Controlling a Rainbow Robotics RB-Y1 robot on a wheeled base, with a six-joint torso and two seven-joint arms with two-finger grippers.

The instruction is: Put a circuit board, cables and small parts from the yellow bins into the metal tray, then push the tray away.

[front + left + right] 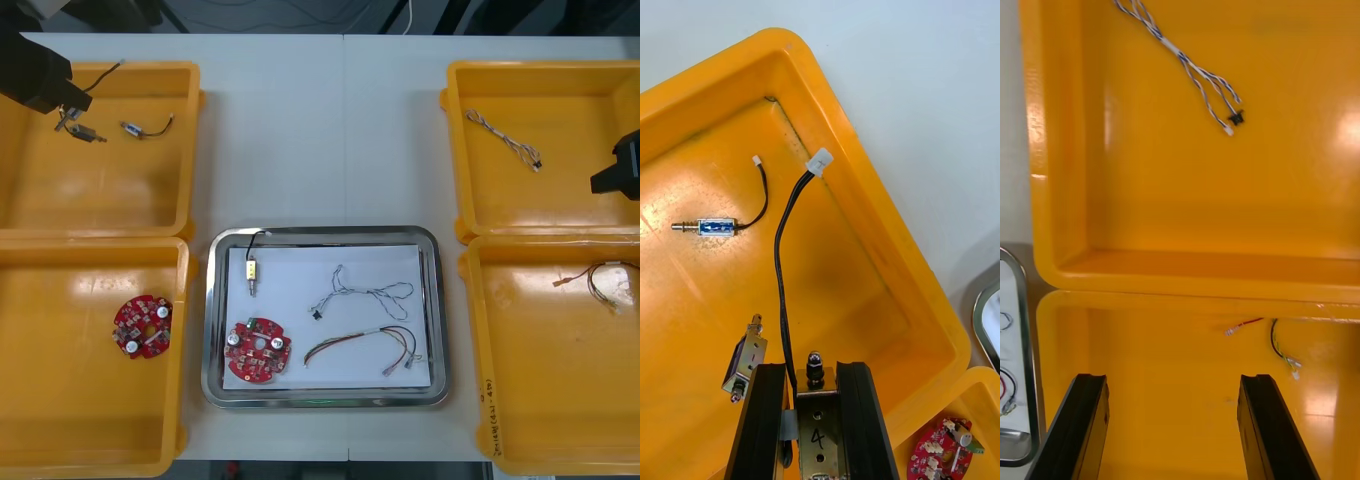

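Note:
My left gripper is shut on a small metal part whose black cable trails to a white plug. It hangs over the far left yellow bin, where the left gripper sits near the back corner. A second small metal part lies just beside one finger, and a third, blue one lies farther off. The metal tray holds a red circuit board, a small part on a black cable, a twisted blue and white cable and a red and yellow cable. My right gripper is open with nothing between its fingers.
The right gripper idles at the table's right edge above the wall between the two right bins. A twisted cable lies in the far right bin, a red and yellow cable in the near right one. Another circuit board lies in the near left bin.

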